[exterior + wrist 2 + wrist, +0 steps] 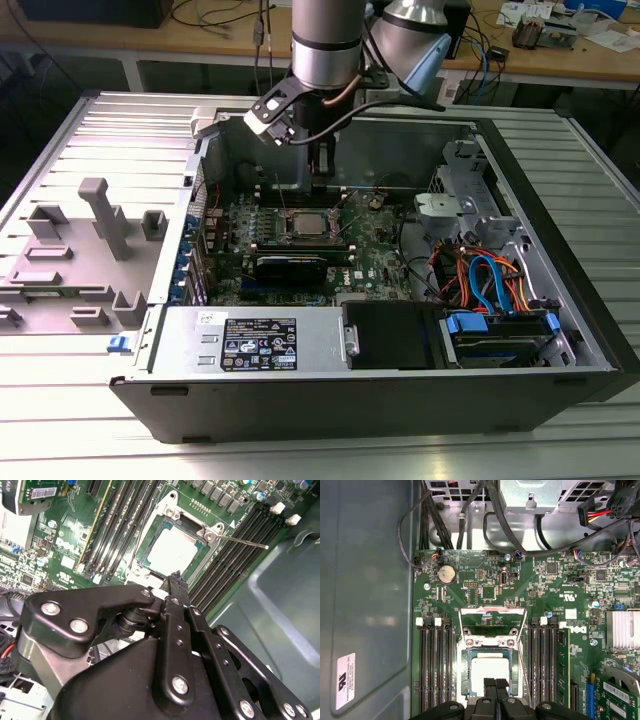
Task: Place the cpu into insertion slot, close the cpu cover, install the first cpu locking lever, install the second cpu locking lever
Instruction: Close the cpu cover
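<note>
The cpu [490, 674] lies flat in the insertion slot [466, 672], its silvery top facing up; it also shows in the second wrist view as the cpu [172, 550]. The cpu cover [470, 611] stands flipped open at the slot's far end, with green board showing through its window. A thin locking lever [245, 541] sticks out free beside the socket. My gripper [495, 682] hovers just above the chip's near edge, shut with nothing between its fingers. In the exterior view the gripper [322, 175] hangs over the socket [305, 222] inside the open case.
Long black memory slots [436, 670] flank the socket on both sides. A black heatsink bar [290, 265] lies in front of it. A drive cage with blue and orange cables [490, 285] fills the exterior view's right. The power supply [255, 340] lines the case front. A grey fixture [95, 235] sits outside.
</note>
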Controlling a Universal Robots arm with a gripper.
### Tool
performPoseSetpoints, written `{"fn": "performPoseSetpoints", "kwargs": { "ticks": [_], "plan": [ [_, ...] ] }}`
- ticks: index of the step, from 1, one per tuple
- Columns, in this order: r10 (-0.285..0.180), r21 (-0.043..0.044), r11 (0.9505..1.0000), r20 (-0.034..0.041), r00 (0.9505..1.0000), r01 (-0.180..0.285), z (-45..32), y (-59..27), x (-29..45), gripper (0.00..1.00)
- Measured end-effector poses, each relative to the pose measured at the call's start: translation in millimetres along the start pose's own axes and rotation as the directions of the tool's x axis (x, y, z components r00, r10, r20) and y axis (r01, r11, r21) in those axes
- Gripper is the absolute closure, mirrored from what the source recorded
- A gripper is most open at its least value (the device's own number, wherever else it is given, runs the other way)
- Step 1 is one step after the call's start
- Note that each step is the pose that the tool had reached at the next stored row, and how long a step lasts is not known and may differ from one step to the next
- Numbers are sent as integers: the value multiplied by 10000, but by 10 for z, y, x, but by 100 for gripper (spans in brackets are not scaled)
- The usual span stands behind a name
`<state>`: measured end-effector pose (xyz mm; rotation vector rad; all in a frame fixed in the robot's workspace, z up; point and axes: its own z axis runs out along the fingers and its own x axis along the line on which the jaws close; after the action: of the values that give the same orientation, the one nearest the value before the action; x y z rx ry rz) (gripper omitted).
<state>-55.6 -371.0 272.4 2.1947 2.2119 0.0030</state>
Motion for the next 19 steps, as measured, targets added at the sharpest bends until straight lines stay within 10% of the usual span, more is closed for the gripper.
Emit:
{"fn": "performPoseSetpoints", "kwargs": {
  "ticks": [19],
  "plan": [
    [-1,1,10000,0,10000,1,-7,353,-2,89]
  ]
}}
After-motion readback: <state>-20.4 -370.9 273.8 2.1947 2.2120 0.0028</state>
